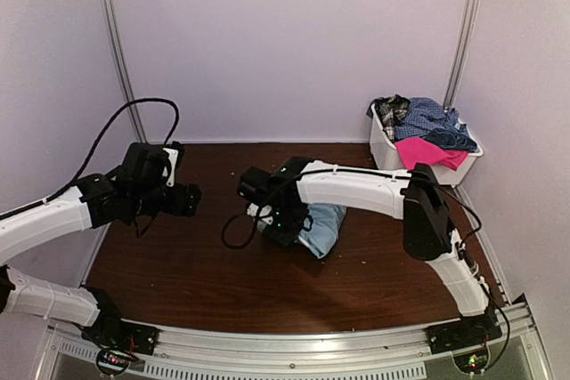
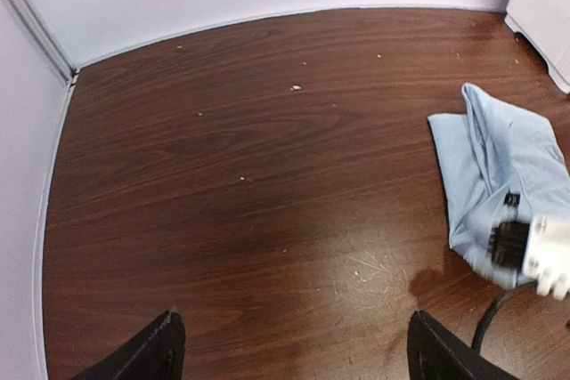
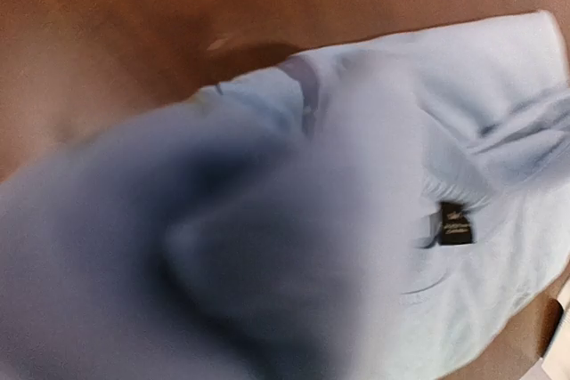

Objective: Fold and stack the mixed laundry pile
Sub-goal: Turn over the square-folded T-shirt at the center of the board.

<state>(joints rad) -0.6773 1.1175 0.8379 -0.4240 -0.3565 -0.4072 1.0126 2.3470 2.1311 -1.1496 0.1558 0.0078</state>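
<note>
T-shirt [image 1: 325, 224], light blue, in right jaws, well apart from left jaws

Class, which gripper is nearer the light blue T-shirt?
Right. The right gripper grips the light blue T-shirt; the left gripper hangs open over bare table to its left.

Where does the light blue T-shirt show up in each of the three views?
Top external: light blue T-shirt mid-table, just right of centre.
Left wrist: lying at the right edge.
Right wrist: fills most of the frame, close and blurred.
Shared landmark: the dark wood table; both wrist views also show the shirt's small dark label.
</note>
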